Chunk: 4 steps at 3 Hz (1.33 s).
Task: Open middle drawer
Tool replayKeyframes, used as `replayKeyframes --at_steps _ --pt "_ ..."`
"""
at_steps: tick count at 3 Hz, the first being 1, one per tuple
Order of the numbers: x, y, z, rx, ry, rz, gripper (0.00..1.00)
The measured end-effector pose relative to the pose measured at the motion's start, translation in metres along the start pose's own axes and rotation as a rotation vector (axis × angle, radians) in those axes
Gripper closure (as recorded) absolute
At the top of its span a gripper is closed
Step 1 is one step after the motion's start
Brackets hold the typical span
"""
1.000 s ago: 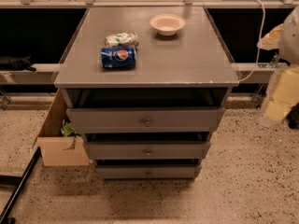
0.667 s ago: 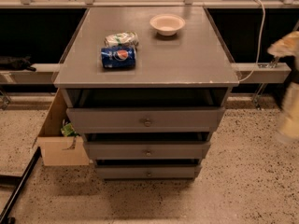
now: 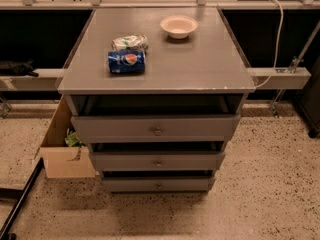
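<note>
The middle drawer [image 3: 157, 161] is a flat grey front with a small round metal knob [image 3: 158, 163], set between the wider top drawer [image 3: 155, 128] and the narrower bottom drawer [image 3: 158, 184]. All three fronts step back under the grey cabinet top [image 3: 200, 64]. The gripper and arm are out of view.
On the cabinet top lie a blue Pepsi can [image 3: 126, 61], a crumpled green-and-white packet [image 3: 129, 42] and a white bowl [image 3: 178, 26]. An open cardboard box [image 3: 62, 149] stands on the speckled floor at the cabinet's left. A black bar [image 3: 20, 204] crosses the lower left. A white cable [image 3: 276, 39] hangs at right.
The pale arm seen at the right edge has moved out of the picture to the right. The drawers and tabletop items have not moved.
</note>
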State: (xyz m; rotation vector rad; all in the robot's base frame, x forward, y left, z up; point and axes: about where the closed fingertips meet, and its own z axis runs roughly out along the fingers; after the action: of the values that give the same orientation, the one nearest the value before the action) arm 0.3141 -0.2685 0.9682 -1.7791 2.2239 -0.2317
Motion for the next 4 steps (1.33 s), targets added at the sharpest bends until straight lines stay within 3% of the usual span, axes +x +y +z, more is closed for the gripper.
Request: replayKeyframes --at_steps 1,2,4 --pt "0.027 0.036 -0.011 0.012 0.023 0.001 0.00" --pt "0.035 0.060 -0.057 0.108 0.067 -0.028 0.00" --pt "0.035 0.060 -0.057 0.108 0.067 -0.028 0.00"
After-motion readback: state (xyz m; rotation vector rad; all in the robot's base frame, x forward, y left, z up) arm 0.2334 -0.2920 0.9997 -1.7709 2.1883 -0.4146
